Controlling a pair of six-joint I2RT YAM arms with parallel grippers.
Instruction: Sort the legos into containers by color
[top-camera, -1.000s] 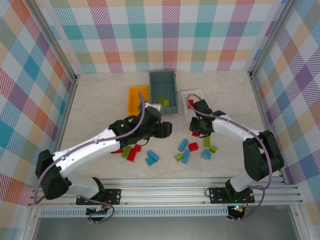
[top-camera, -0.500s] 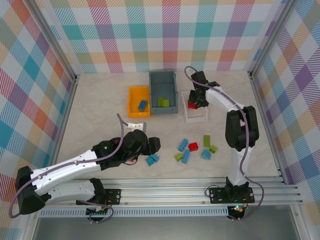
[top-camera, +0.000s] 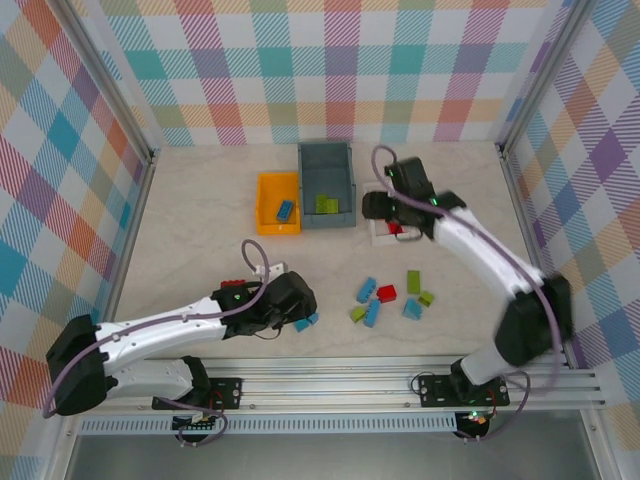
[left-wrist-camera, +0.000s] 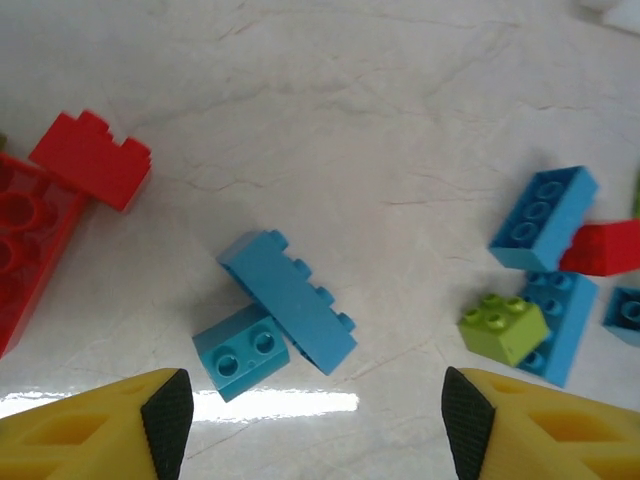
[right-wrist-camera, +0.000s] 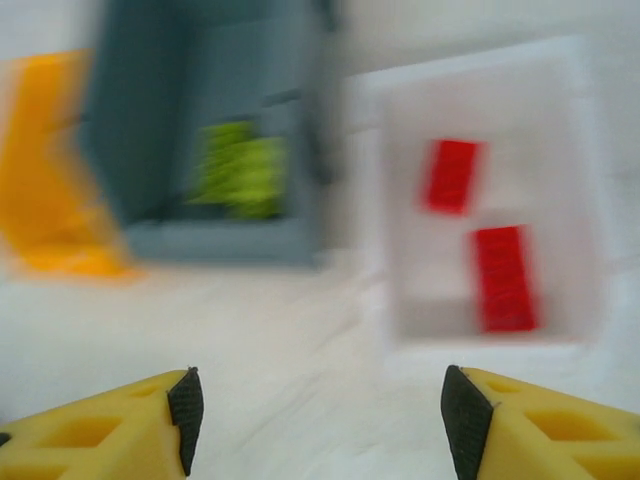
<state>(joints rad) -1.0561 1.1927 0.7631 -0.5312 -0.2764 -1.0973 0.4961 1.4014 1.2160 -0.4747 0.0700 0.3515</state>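
My left gripper (left-wrist-camera: 316, 425) hangs open over the table, just short of a long blue lego (left-wrist-camera: 288, 300) leaning on a small blue one (left-wrist-camera: 240, 350); nothing is between its fingers. From above, this gripper (top-camera: 300, 316) is at the front left. My right gripper (right-wrist-camera: 323, 420) is open and empty in front of the white container (right-wrist-camera: 545, 150), which holds two red legos (right-wrist-camera: 503, 277). The grey-blue container (top-camera: 326, 165) holds green legos (top-camera: 327, 203). The orange container (top-camera: 268, 190) holds one blue lego (top-camera: 287, 209). The right wrist view is blurred.
Loose blue, green and red legos (top-camera: 386, 293) lie in a cluster at the front right. Red legos (left-wrist-camera: 92, 158) lie to the left of my left gripper. Checked walls enclose the table (top-camera: 200, 220) on three sides.
The right gripper carried a red lego from the loose cluster to the white container and opened. The left arm drew back from the containers to the blue legos at the front.
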